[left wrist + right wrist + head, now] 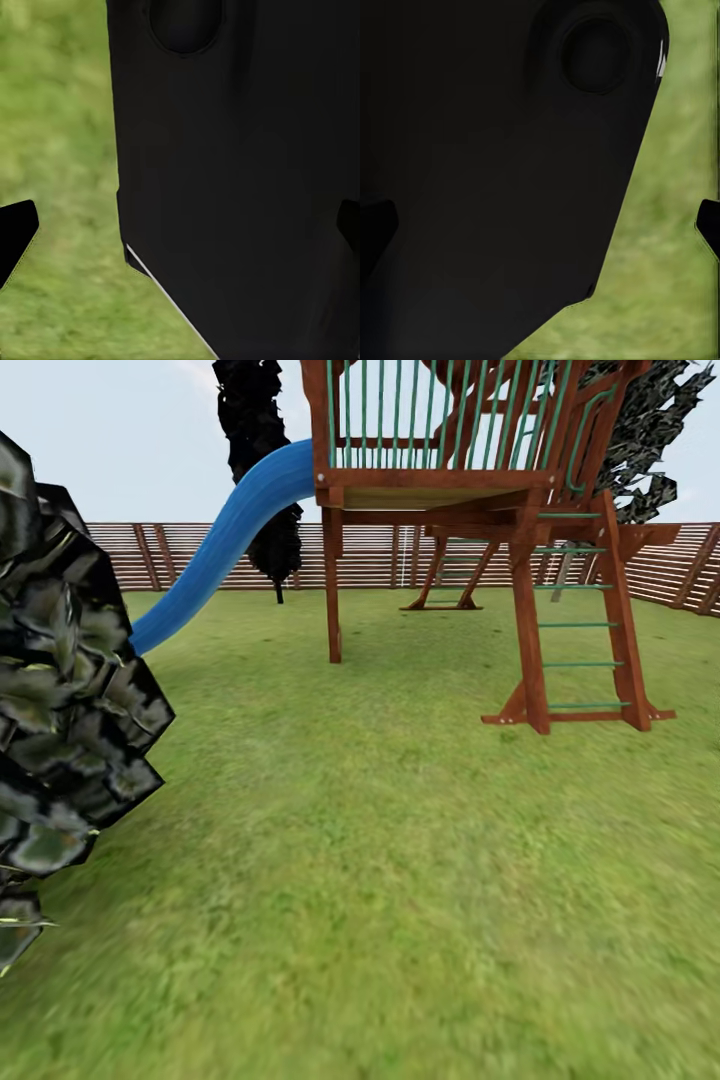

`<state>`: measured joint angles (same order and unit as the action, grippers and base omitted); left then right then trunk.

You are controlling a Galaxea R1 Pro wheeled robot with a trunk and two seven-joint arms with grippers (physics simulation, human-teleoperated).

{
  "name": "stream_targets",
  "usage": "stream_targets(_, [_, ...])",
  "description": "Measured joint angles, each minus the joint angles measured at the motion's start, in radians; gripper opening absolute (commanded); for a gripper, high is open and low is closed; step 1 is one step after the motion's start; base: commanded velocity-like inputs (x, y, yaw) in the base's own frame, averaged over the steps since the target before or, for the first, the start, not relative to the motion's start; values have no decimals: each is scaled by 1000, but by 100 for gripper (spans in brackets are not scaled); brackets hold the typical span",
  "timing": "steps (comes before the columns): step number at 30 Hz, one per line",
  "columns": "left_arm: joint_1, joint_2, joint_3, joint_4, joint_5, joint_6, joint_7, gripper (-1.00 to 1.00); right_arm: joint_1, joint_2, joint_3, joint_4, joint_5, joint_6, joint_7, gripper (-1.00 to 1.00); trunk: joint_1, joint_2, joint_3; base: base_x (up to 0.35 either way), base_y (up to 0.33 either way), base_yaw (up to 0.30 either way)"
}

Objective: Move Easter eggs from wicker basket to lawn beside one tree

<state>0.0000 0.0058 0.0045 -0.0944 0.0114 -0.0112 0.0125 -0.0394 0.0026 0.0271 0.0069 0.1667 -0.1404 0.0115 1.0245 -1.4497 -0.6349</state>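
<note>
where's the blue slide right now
In the head view the blue slide is upper left, running down from the wooden play tower toward the dark leafy foliage at the left edge, with the fence behind it.

I see the lawn (400, 880), short blurry green grass running from close in front of me back to the brown slatted fence (660, 565) at the garden's edge. At my left, dark, pale-spotted leaves (60, 710) hang low over the grass.

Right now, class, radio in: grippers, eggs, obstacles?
Both grippers open, empty. Lawn ahead, bare. Foliage close left, playset beyond.
</note>
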Motion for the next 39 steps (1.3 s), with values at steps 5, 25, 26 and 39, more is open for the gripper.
stream_targets(5, [0,0,0,0,0,0,0,100,1,-2,0,0,4,-1,0,100,0,0,0,322,0,-233])
stream_targets(25, [0,-1,0,0,0,0,0,100,0,-2,0,0,-1,-1,-1,100,0,0,0,322,0,-44])
stream_targets(26, [0,-1,0,0,0,0,0,100,0,-2,0,0,-1,-1,-1,100,0,0,0,322,0,0])
stream_targets(39, [0,-1,0,0,0,0,0,100,0,-1,1,1,2,0,-4,100,0,0,0,322,0,0])
